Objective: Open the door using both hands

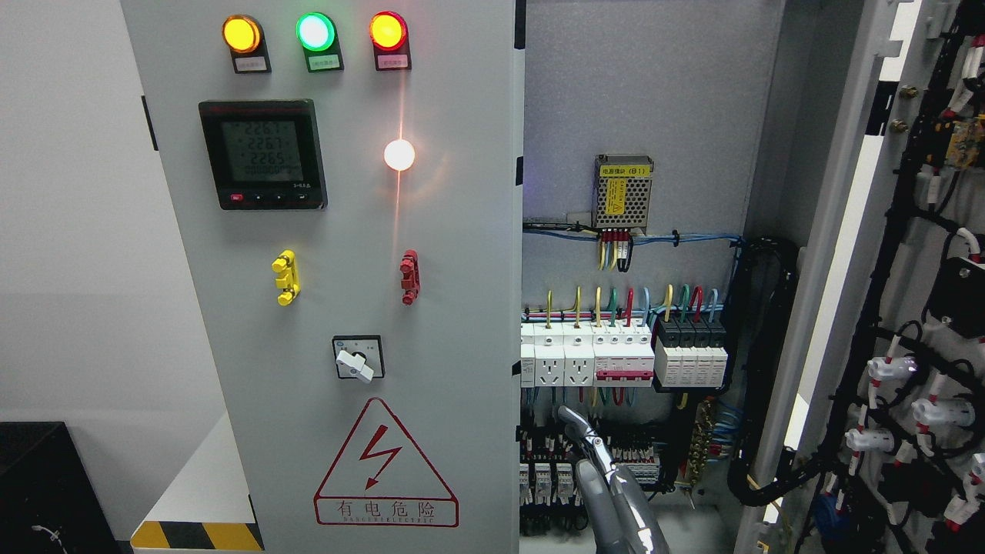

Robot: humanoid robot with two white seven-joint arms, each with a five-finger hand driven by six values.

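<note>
Low in the opening, the right hand (616,492) points its fingers (575,425) upward, straight and close together, holding nothing. The left door (346,254) stands shut just to its left, free edge vertical; the right door (839,231) hangs open, farther off.

- The left grey door (346,308) is shut, with four lit lamps, a small screen, a knob and a red warning sign.
- The right door (885,269) is swung wide open, showing wires on its inside.
</note>
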